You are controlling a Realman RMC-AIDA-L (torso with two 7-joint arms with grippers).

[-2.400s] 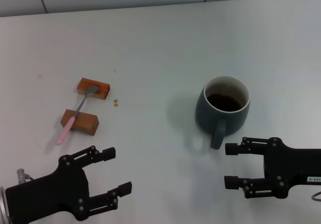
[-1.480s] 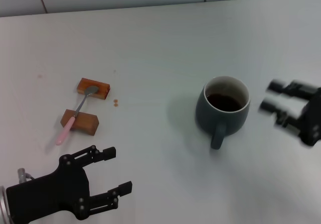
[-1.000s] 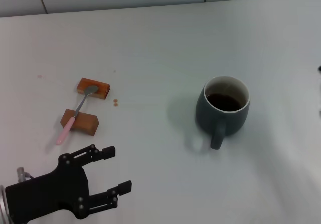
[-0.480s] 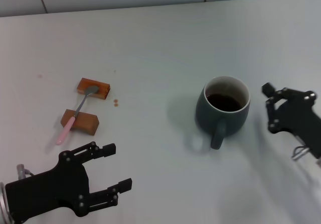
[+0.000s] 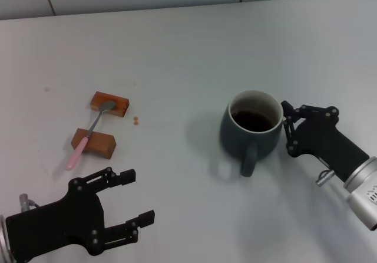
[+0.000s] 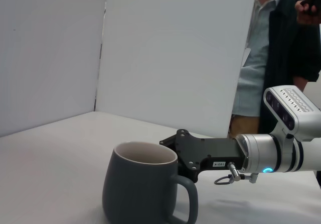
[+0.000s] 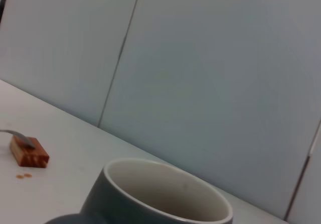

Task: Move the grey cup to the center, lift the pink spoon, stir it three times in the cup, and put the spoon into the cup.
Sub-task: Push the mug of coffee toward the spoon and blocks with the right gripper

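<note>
The grey cup (image 5: 250, 130), dark liquid inside and handle toward me, stands right of the table's middle. It also shows in the left wrist view (image 6: 143, 184) and the right wrist view (image 7: 165, 196). My right gripper (image 5: 287, 128) is shut against the cup's right side; the left wrist view shows that gripper (image 6: 186, 152) behind the cup. The pink spoon (image 5: 88, 133) lies at the left across two brown blocks, bowl on the far one. My left gripper (image 5: 140, 197) hangs open near the front left, in front of the spoon.
Two brown blocks (image 5: 109, 103) (image 5: 94, 142) carry the spoon; the far block (image 7: 29, 152) shows in the right wrist view too. Small brown spots (image 5: 136, 120) mark the table beside them. A person (image 6: 281, 48) stands beyond the table's right side.
My right gripper swung out to the right, came back beside the cup and now touches it. The cup has slid a little to the left. The left arm and spoon stayed put.
</note>
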